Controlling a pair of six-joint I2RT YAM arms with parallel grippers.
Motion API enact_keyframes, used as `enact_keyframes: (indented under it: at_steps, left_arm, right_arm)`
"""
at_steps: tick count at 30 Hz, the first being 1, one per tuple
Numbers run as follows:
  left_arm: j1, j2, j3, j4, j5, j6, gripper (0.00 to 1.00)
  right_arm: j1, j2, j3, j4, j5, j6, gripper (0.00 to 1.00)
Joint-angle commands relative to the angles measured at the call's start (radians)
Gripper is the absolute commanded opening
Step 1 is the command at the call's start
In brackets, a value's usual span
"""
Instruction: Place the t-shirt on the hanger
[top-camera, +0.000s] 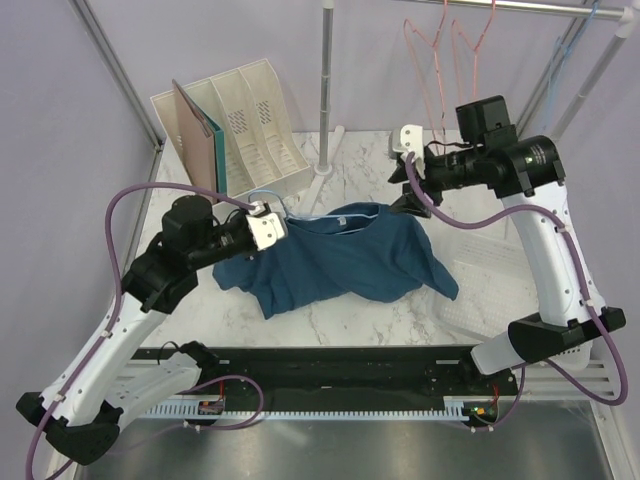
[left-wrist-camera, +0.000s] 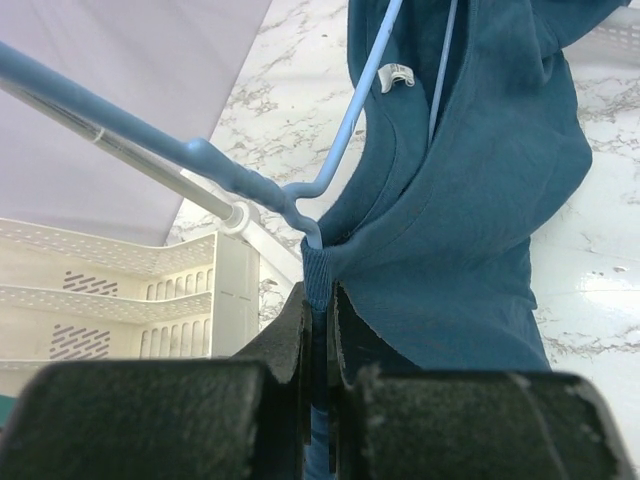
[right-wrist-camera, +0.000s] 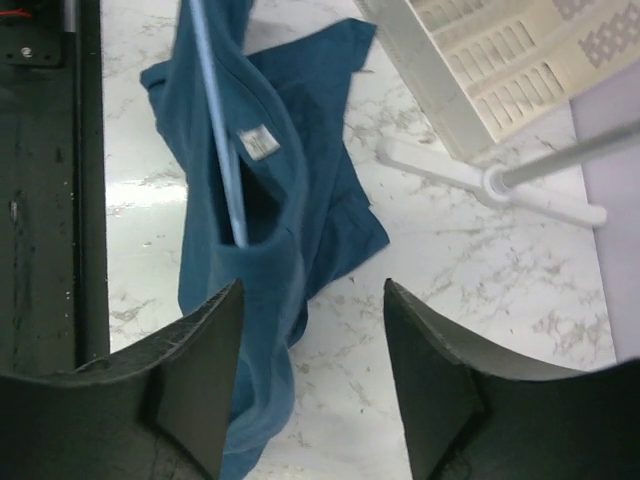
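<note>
- Above the marble table (top-camera: 380, 322), centre: t-shirt (top-camera: 340, 258), dark teal-blue, crumpled. Its body hangs in folds above the tabletop and its collar edge is raised along the far side.
- Hanger (left-wrist-camera: 352, 128), thin light-blue wire. It lies across the neck opening, with one arm running inside the shirt beneath the white neck label (right-wrist-camera: 258, 142). The wire's bend sits just above the left claw. The greater part of the hanger is hidden by cloth.
- Left gripper (top-camera: 268, 228), at the shirt's left end: clenched, jaws nearly together on the ribbed collar band. The left wrist view shows the cloth pinched between the fingers. Whether the wire is also caught in the pinch cannot be told.
- Right gripper (top-camera: 408, 200), at the shirt's far right shoulder: released, jaws standing well apart with cloth and bare marble showing between them. In the right wrist view, cloth shows beside one finger; contact cannot be told.
- Cream file rack (top-camera: 250, 120), several slots, at the far left of the table, just beyond the left claw.
- Rail stand (top-camera: 326, 90), grey upright pole on a white foot, behind the shirt.
- Pink-red hangers (top-camera: 450, 50), wire, hanging from the top rail at far right.
- Clear tray (top-camera: 490, 275), translucent, on the table to the right of the shirt.
</note>
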Motion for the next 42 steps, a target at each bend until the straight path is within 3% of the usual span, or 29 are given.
enact_keyframes:
  at_steps: [1, 12, 19, 33, 36, 37, 40, 41, 42]
  left_arm:
    - [0.003, 0.004, 0.036, 0.047, 0.039, 0.043, 0.02]
    - [0.001, 0.004, 0.037, 0.043, 0.057, 0.07, 0.02]
    - [-0.003, 0.046, 0.074, 0.042, 0.082, 0.032, 0.02]
    - [-0.095, 0.119, 0.109, 0.056, 0.033, 0.023, 0.02]
    - [-0.1, 0.113, 0.102, 0.05, 0.01, 0.005, 0.02]
    - [-0.1, 0.108, 0.105, 0.037, -0.003, -0.015, 0.03]
    - [-0.063, 0.076, 0.1, -0.041, -0.037, -0.058, 0.23]
    - [-0.043, 0.067, 0.103, -0.074, -0.009, -0.069, 0.36]
    - [0.013, 0.053, 0.106, -0.134, 0.026, -0.078, 0.42]
  right_arm:
    - [0.115, -0.016, -0.054, -0.141, 0.015, -0.111, 0.61]
    - [0.165, 0.035, -0.092, -0.135, 0.046, -0.102, 0.55]
    - [0.238, 0.046, -0.104, -0.066, 0.043, -0.032, 0.29]
    - [0.357, 0.09, -0.076, 0.135, 0.069, 0.149, 0.24]
    - [0.36, 0.093, -0.072, 0.155, 0.095, 0.16, 0.08]
    - [0.36, 0.086, -0.073, 0.157, 0.109, 0.16, 0.0]
    - [0.355, 0.058, -0.092, 0.157, 0.144, 0.14, 0.0]
    - [0.352, 0.052, -0.098, 0.158, 0.146, 0.138, 0.0]
    - [0.347, 0.047, -0.104, 0.158, 0.147, 0.14, 0.0]
